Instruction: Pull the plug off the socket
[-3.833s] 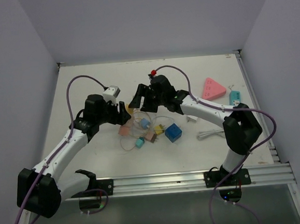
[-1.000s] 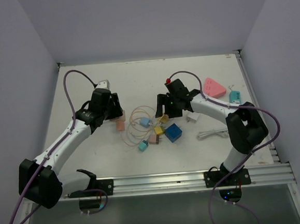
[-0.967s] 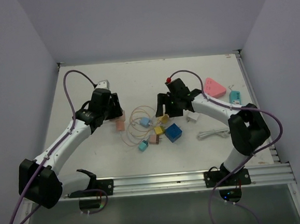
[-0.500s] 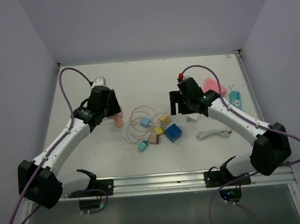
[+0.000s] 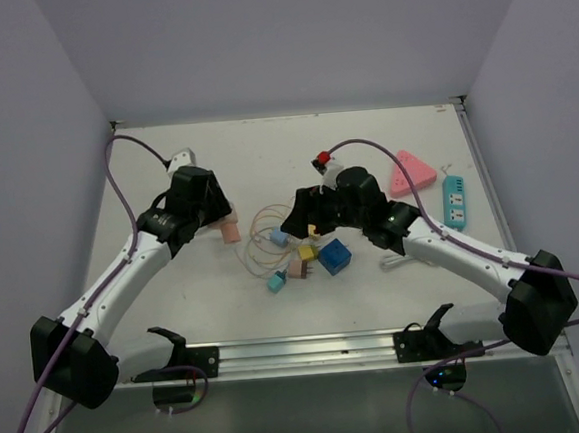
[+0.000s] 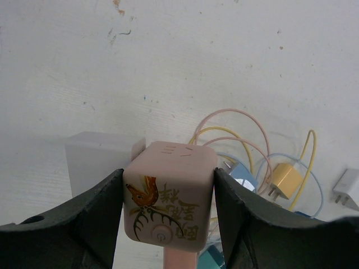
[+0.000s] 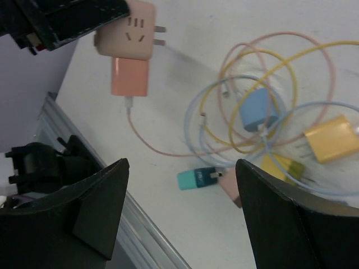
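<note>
Bracing step, by my read: left gripper (image 6: 168,193) is clenched on the pink socket cube (image 7: 124,29), a finger on each side face, at the left of the table just beside the cable pile. The cube is lifted, not resting. The salmon plug (image 7: 129,76) sits flush against one face of the cube, so it's not out yet. Its pink cable (image 7: 162,148) runs off into the tangle.

Right gripper (image 7: 180,182) hangs over the tangle, fingers spread wide, nothing between them.

Next move, as I see it: right arm crosses to the plug, squares its fingers on the plug body, closes, then pulls straight off the cube face while left holds firm. Risk: snagging a loop, or pinching cable instead of body.

Surface: white tabletop (image 5: 265,158), scuffed and speckled. Loose on it: blue adapter (image 7: 255,109), yellow adapter (image 7: 331,137), teal plug (image 7: 196,179), blue cube (image 5: 335,256), pink triangular strip (image 5: 409,172), teal strip (image 5: 455,198). Aluminium rail (image 5: 310,347) runs along the near edge. Plain pale walls on three sides.
</note>
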You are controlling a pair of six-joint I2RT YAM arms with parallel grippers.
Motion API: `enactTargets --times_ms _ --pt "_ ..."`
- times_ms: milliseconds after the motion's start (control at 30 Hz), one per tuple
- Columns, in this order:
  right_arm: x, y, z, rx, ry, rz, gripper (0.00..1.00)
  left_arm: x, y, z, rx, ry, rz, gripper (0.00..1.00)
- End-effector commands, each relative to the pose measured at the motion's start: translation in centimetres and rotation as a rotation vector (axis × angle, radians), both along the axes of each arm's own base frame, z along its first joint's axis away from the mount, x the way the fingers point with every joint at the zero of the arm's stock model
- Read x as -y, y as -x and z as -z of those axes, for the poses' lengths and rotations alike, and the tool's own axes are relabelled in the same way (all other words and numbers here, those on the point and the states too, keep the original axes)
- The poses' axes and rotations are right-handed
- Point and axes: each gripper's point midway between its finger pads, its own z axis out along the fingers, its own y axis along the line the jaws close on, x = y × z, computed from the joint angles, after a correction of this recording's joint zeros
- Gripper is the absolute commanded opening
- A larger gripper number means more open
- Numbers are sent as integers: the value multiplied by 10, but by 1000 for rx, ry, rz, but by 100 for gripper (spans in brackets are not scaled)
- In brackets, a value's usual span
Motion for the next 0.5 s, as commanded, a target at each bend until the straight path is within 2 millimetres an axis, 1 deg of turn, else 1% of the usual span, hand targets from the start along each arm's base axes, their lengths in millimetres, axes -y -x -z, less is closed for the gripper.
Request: enactTargets --times_ms 0,67,100,167,200,233,300,367,400,433,467 --pt "-49 -1 -39 59 -200 -88 80 0 -14 -53 157 105 -71 0" --pt "-62 -2 -40 55 -210 -100 81 1 -14 -57 163 132 -77 0" --pt "-74 -2 -39 54 -218 -118 81 2 -13 -60 169 146 -79 0" --pt "-89 2 -40 44 -239 -145 82 4 -12 -61 170 162 -81 0" --pt "-99 -1 -37 36 -248 -160 83 4 -12 -63 174 168 -83 0" --pt "-105 1 -37 26 -259 -169 84 6 -12 -63 171 182 -83 0" --pt "-120 1 -31 9 -258 -191 84 7 -11 -66 177 196 -83 0" --pt "-129 2 -26 2 -249 -203 84 9 -10 -67 178 214 -83 0" --pt "-132 -1 -29 7 -252 -201 84 9 -10 -68 179 222 -84 0" --pt "-136 -2 -20 -9 -240 -202 84 9 -9 -68 178 226 -84 0" --pt "-138 -3 -20 -10 -240 -203 84 10 -9 -69 180 231 -85 0"
